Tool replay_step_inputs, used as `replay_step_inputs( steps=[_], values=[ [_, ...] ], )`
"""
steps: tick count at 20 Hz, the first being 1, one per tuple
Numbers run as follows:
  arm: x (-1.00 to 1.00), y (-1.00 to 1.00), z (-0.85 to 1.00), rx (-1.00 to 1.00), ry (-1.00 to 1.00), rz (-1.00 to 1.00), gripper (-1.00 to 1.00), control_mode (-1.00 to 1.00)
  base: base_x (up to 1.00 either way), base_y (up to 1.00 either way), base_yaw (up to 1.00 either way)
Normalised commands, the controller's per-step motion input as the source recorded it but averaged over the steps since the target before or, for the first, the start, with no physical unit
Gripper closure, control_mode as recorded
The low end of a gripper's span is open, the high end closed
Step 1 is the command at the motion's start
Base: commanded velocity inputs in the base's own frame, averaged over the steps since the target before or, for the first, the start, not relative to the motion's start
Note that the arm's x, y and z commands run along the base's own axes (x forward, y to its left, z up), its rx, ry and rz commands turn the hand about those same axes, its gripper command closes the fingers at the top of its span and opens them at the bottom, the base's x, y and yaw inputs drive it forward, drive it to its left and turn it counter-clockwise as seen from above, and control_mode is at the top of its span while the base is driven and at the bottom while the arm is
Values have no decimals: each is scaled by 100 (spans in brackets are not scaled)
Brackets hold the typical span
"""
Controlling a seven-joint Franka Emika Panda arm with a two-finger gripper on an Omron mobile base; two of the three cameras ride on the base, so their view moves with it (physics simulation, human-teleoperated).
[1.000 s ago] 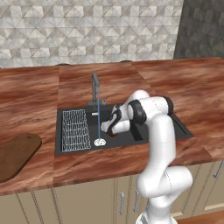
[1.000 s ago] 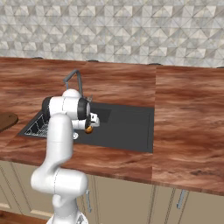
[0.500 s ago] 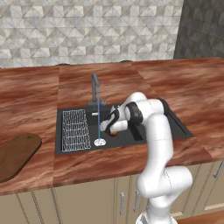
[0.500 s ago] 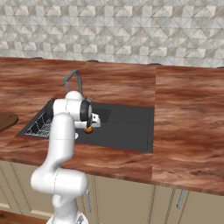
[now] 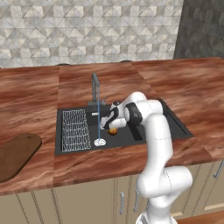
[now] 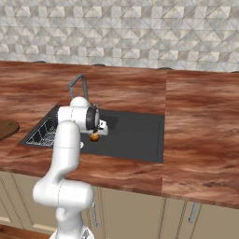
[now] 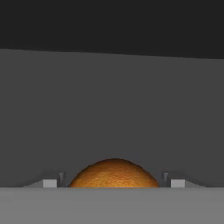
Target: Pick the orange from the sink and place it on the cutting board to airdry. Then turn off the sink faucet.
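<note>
From the left, the hand (image 5: 110, 126) is seen low in the sink (image 5: 170, 127) around the orange (image 5: 113, 131); from the right, the same; from the hand's camera, fingers (image 7: 51, 183) flank the fruit, grip unconfirmed, so closing should be finished squarely before lifting.

Two rear base views sharing the sink (image 5: 175, 124), close hand view

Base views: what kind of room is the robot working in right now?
A rendered kitchen, by the look of it: a black sink set into a reddish wood-grain countertop, a faucet running water, a tiled backsplash, cabinet doors below, and a cutting board at the left.
</note>
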Motion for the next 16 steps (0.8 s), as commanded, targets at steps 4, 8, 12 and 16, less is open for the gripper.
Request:
replay_step_inputs(
  steps=[4,8,12,16],
  values=[
    [-6,0,23,0,0,-1,100,-100,0,0,0],
    [-20,0,42,0,0,0,100,-100,0,0,0],
    [-28,-5,45,0,0,0,100,-100,0,0,0],
    [-27,-7,49,0,0,0,100,-100,0,0,0]
  ],
)
